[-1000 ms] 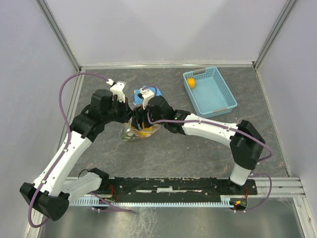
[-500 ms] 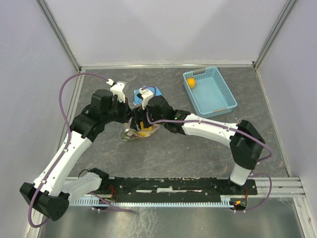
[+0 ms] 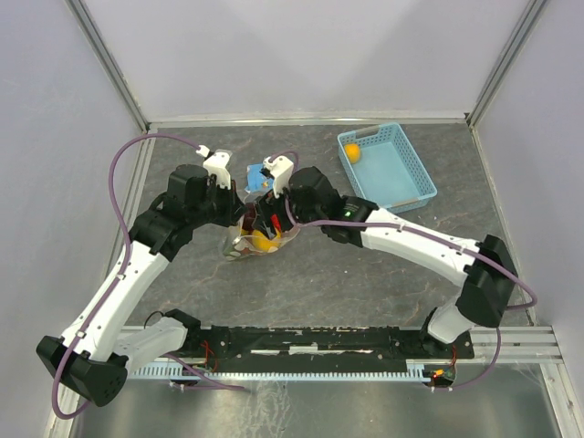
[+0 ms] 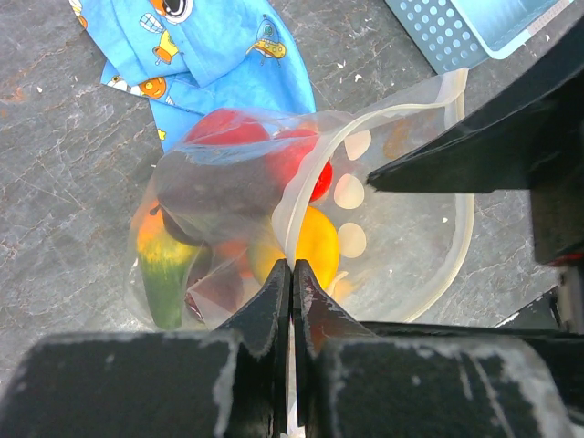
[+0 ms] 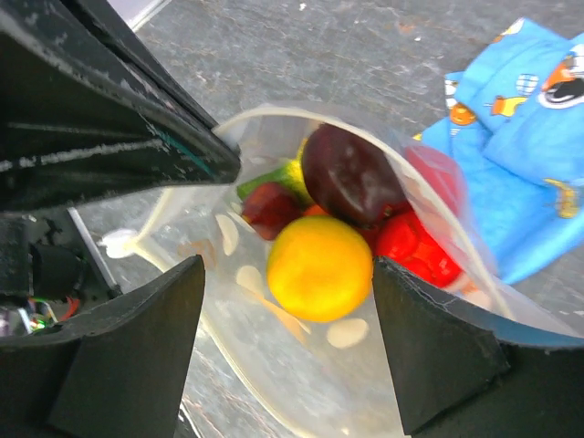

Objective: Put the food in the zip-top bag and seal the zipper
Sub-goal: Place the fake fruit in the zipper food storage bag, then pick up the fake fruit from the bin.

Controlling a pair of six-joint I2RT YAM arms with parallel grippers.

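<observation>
The clear zip-top bag (image 3: 258,239) lies mid-table with its mouth held open. My left gripper (image 4: 292,274) is shut on the near rim of the bag (image 4: 401,246). The zipper (image 4: 469,228) curves as a white strip round the open mouth. Inside lie a yellow fruit (image 4: 319,242), a red one (image 4: 228,128), a dark maroon one (image 4: 219,187) and a green-orange one (image 4: 164,265). My right gripper (image 5: 287,274) is open and empty just above the mouth, over the yellow fruit (image 5: 319,267). One orange fruit (image 3: 352,152) sits in the basket.
A light blue plastic basket (image 3: 401,187) stands at the back right. A blue patterned cloth (image 3: 256,173) lies just behind the bag, also in the left wrist view (image 4: 210,55). Both arms crowd the bag from either side.
My right arm has drawn back to the right, its gripper lifting away from the bag's mouth. The left gripper and the bag have stayed put.
</observation>
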